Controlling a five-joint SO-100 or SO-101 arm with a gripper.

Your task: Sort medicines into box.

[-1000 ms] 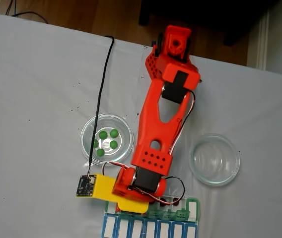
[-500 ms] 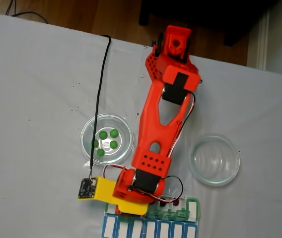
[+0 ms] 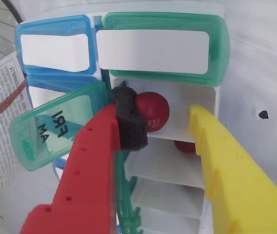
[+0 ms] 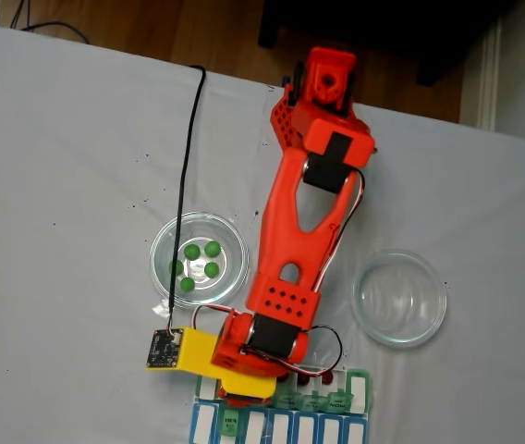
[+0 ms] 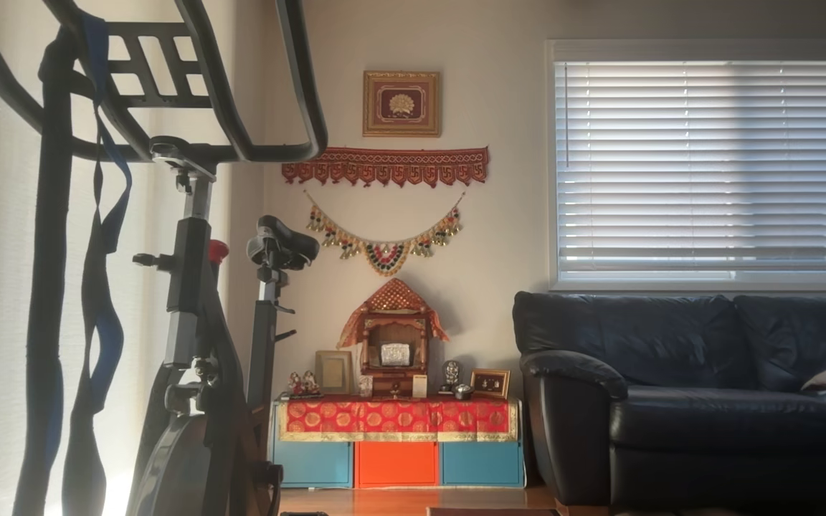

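End effector, jaws wide, poised over the open compartments of the green box; a dark red pill rests against its padded red finger, apart from the yellow finger. Another red pill lies in a compartment. Five green pills sit in a clear dish on the worktop in the fixed view.

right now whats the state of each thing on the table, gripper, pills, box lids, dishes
gripper: open, over the green box
red pill: against the foam-padded red finger, yellow finger apart from it
second red pill: lying in a compartment
green box: FRI lid flipped open, end lid shut
left dish: holds five green pills
right dish: empty
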